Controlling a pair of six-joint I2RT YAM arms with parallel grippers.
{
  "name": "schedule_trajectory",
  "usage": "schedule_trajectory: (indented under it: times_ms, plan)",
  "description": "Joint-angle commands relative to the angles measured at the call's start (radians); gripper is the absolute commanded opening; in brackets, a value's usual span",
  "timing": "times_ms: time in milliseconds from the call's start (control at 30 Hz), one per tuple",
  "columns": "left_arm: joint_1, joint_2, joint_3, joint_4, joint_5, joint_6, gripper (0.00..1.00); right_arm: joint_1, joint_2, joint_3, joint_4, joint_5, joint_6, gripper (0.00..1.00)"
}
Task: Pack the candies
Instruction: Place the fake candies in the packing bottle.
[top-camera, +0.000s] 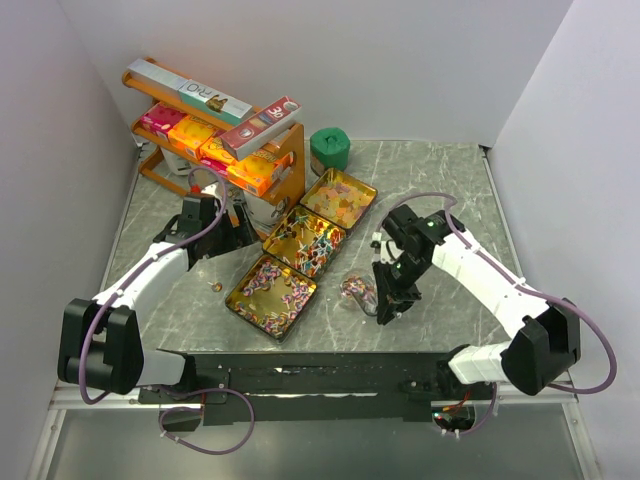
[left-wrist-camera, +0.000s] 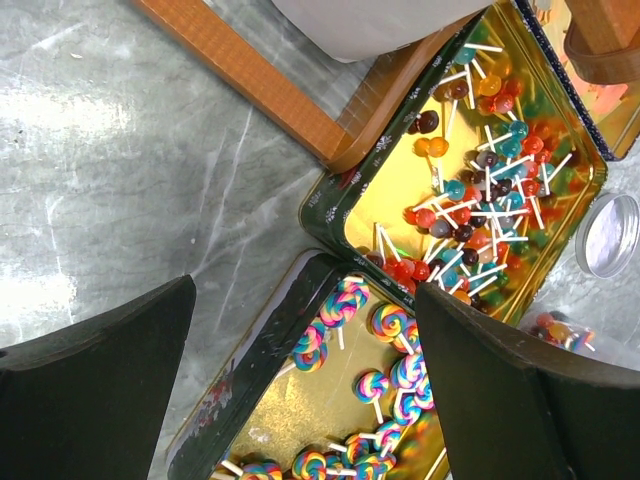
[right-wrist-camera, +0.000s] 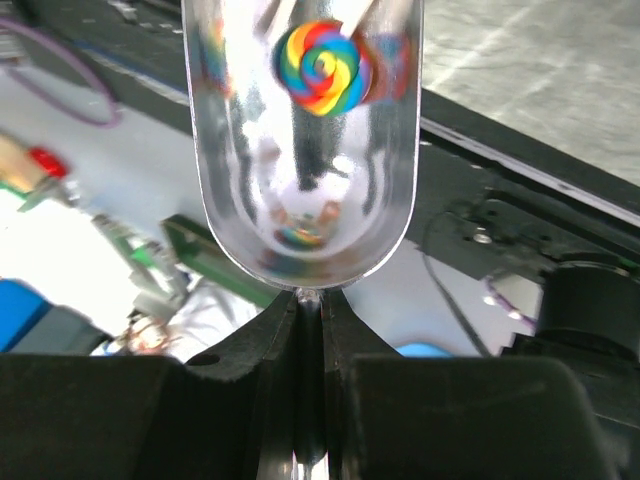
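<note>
Three gold tins hold the candies: rainbow swirl lollipops (left-wrist-camera: 385, 320) in the near tin (top-camera: 232, 297), red, blue and orange ball lollipops (left-wrist-camera: 480, 200) in the middle tin (top-camera: 283, 222), orange-yellow sweets (top-camera: 340, 197) in the far tin. My left gripper (left-wrist-camera: 305, 300) hangs open over the near tin's corner, nothing between its fingers. My right gripper (right-wrist-camera: 310, 300) is shut on the thin handle of a clear scoop (right-wrist-camera: 300, 200), right of the near tin in the top view (top-camera: 385, 305). Some rainbow swirl lollipops lie in the scoop.
A wooden rack (top-camera: 290, 165) with orange and pink boxes stands at the back left. A green container (top-camera: 328, 148) sits behind the far tin. A clear round lid (left-wrist-camera: 610, 235) and one loose sweet (top-camera: 214, 286) lie on the table.
</note>
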Motion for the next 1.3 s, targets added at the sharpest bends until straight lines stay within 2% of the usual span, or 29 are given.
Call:
schedule_trajectory:
  times_ms: [0,333,500,633,1000,1267]
  plan:
    - [-0.004,-0.005,0.004,0.032,-0.028,-0.011,0.96,-0.041,-0.019,0.031,0.004,-0.139,-0.004,0.0]
    - [-0.004,0.001,0.01,0.026,-0.046,-0.007,0.96,-0.132,-0.037,-0.03,0.054,-0.231,0.005,0.0]
    - [-0.004,0.004,0.01,0.025,-0.051,-0.005,0.96,-0.189,-0.069,-0.104,0.111,-0.346,0.031,0.0]
    - [-0.004,0.0,0.013,0.019,-0.055,-0.002,0.96,-0.204,-0.086,-0.148,0.143,-0.381,0.047,0.0]
    - [-0.004,-0.019,0.033,0.025,0.063,0.058,0.96,-0.279,-0.151,-0.282,0.28,-0.481,0.139,0.0]
    - [-0.009,-0.046,0.043,0.023,0.158,0.082,0.97,-0.285,-0.166,-0.224,0.277,-0.473,0.128,0.0]
